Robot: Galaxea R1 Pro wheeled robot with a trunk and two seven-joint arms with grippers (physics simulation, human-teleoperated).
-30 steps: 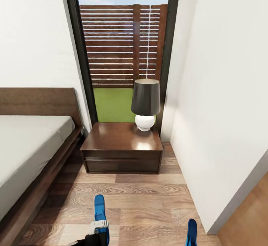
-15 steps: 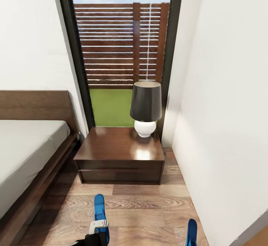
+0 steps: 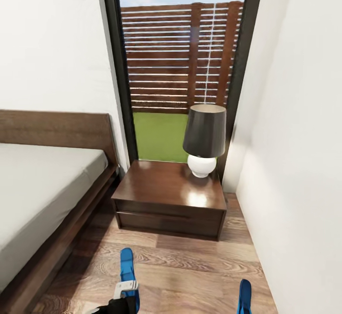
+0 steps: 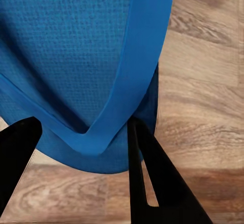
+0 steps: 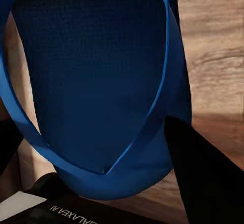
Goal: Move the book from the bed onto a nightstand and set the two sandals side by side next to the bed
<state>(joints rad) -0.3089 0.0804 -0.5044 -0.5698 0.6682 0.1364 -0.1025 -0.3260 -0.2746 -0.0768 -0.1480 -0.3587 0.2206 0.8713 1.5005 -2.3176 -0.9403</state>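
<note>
A table lamp with a dark grey tapered shade and a round white base (image 3: 203,145) is seen before a tall black-framed window (image 3: 183,62), through which a slatted brown wooden fence (image 3: 183,57) and a green lawn (image 3: 159,136) are shown.

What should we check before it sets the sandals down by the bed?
1. Left claw on a bright-blue flip-flop sandal: ok, fingers either side of the strap.
2. Right claw on the second blue sandal: ok.
3. Wood-plank floor beside the dark-framed bed: ok, bare.
4. Dark-brown nightstand top free beside the grey-shaded lamp: ok.
5. Book location: cannot tell.
</note>
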